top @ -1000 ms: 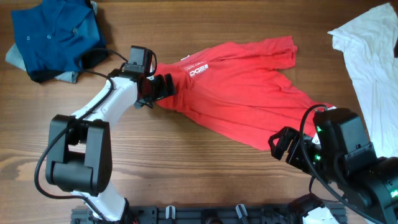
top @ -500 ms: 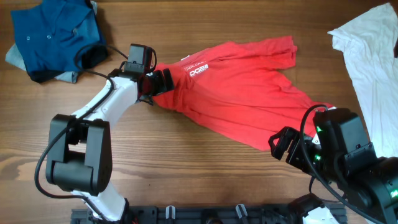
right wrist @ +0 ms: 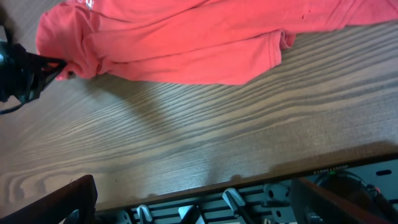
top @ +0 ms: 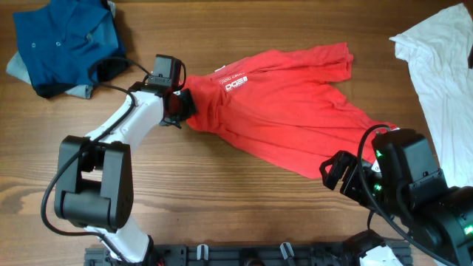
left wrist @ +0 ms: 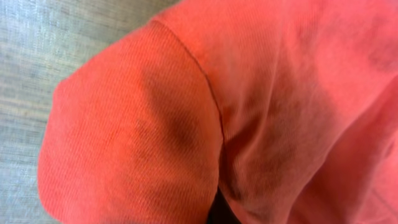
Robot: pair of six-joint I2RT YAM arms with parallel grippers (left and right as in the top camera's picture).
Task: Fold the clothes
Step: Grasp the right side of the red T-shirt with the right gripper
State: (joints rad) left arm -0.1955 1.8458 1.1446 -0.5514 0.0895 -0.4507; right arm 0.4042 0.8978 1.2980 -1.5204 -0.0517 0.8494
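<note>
In the upper left of the overhead frame a dark blue garment (top: 63,41) lies crumpled on the wooden counter (top: 222,196). Just right of it, the left arm (top: 122,129) reaches up from the lower left toward the centre. The left gripper (top: 185,103) sits at the left end of the red T-shirt (top: 288,111), its fingers drawn together on a bunched fold of the cloth. The left wrist view is filled with red ribbed fabric and a seam, and the fingers themselves are not visible there.

The T-shirt is spread slantwise across the middle of the overhead frame, rumpled, running from the gripped end at upper left to a hem at lower right. Its white lettering (top: 235,83) faces up near the gripped end.

At lower right, the right gripper (top: 334,171) is near the shirt's lower edge but apart from it. In the right wrist view its fingers (right wrist: 56,202) stand wide apart at the bottom corners with the counter's edge and a black metal frame between them, grasping nothing.

A large white garment (top: 440,63) lies at the upper right edge.
</note>
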